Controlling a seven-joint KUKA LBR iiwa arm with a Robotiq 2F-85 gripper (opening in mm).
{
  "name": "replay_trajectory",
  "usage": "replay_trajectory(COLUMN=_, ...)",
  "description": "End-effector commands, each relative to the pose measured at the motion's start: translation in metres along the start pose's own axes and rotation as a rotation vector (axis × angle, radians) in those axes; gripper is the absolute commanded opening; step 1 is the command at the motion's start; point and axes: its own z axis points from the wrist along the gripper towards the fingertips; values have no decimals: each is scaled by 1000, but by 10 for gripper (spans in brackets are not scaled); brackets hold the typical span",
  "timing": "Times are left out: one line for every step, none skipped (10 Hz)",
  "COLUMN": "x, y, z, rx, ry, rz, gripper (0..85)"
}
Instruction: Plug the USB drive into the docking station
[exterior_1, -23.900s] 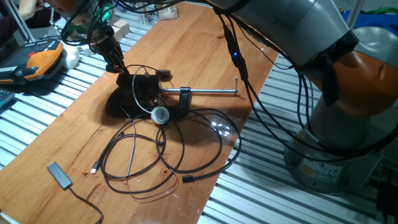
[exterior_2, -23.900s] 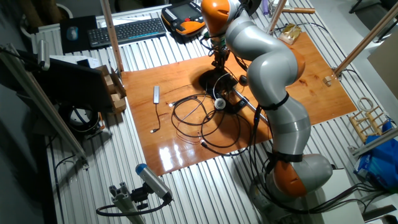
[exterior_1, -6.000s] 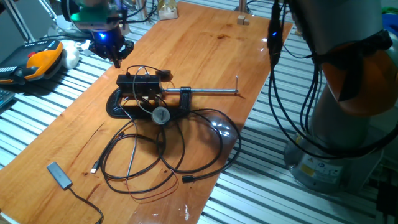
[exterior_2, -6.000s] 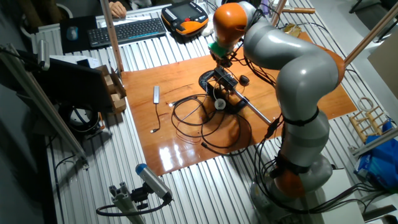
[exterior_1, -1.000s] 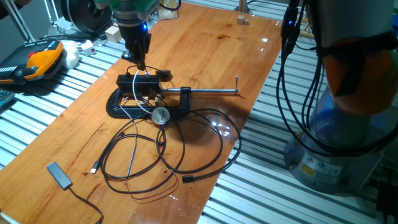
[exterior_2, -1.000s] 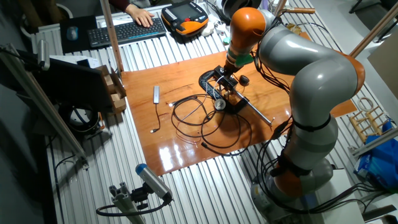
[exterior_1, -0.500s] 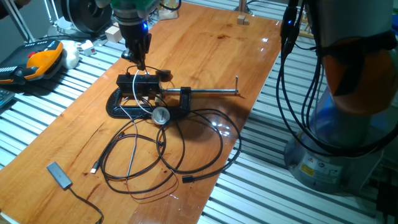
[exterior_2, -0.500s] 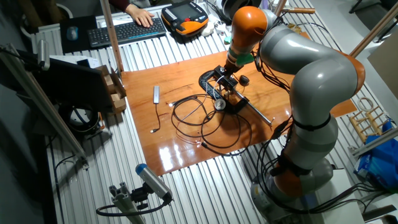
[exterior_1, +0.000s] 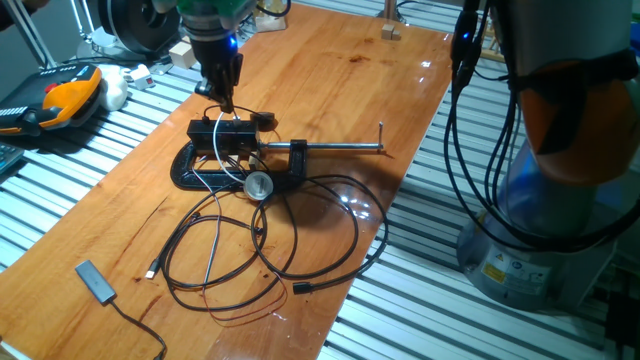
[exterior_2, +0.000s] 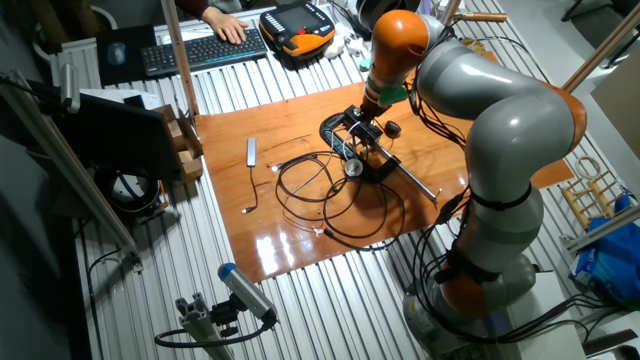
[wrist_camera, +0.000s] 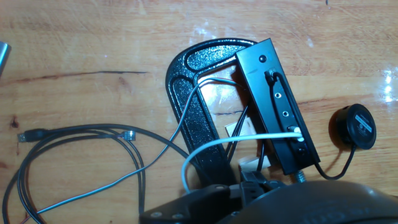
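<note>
Scanning near to far: labels below.
Dongle (exterior_1: 95, 281): flat, black, on a thin cable, at the near-left corner of the bench (exterior_1: 330, 90), well apart from everything else.
Cable loops (exterior_1: 290, 250): black tangle lying flat mid-bench, running up to the clamp.
G-clamp (exterior_1: 195, 172): black, lying on the bench; its steel screw (exterior_1: 335, 150) points toward the right edge.
Docking station (exterior_1: 222, 133): black box sitting in the clamp's throat. In the hand view (wrist_camera: 277, 106) its port face shows, with a white cable (wrist_camera: 236, 142) plugged in near one end and a black plug near the other.
Round black puck (wrist_camera: 352, 126): just beside the dock, joined to it by a thin black lead.
Claw (exterior_1: 222, 100): hangs straight down just above the dock's top, near its far end. Fingertips read as one narrow tip; clenched, holding nothing.
USB drive: can't make it out in any view. The claw tips in the hand view are a dark blur.
Orange pendant (exterior_1: 70, 95): off the bench, far left.
</note>
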Motion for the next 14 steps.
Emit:
replay_trajectory(x=0, y=0, z=0, rx=1, ry=0, rz=0, gripper=0)
replay_trajectory(x=0, y=0, z=0, rx=2, ry=2, rz=0, gripper=0)
replay_trajectory(x=0, y=1, z=0, rx=2, ry=2, rz=0, gripper=0)
replay_trajectory(x=0, y=1, z=0, rx=7, ry=0, rz=-2, gripper=0)
replay_trajectory(x=0, y=1, z=0, rx=9, ry=0, rz=-2, gripper=0)
replay_trajectory(x=-1, y=2, z=0, rx=15, ry=-2, rz=-2, gripper=0)
replay_trajectory(x=-1, y=3, z=0, rx=21, ry=-3, rz=-3, gripper=0)
replay_trajectory(x=-1, y=3, z=0, rx=20, ry=-3, rz=-3, gripper=0)
replay_trajectory(x=-1, y=3, z=0, rx=20, ry=-3, rz=-3, gripper=0)
replay_trajectory(x=-1, y=3, z=0, rx=20, ry=-3, rz=-3, gripper=0)
replay_trajectory(x=-1, y=3, z=0, rx=13, ry=-2, rz=1, gripper=0)
replay_trajectory(x=-1, y=3, z=0, rx=13, ry=-2, rz=4, gripper=0)
replay_trajectory(x=-1, y=3, z=0, rx=13, ry=-2, rz=7, gripper=0)
replay_trajectory(x=-1, y=3, z=-1, rx=12, ry=-3, rz=10, gripper=0)
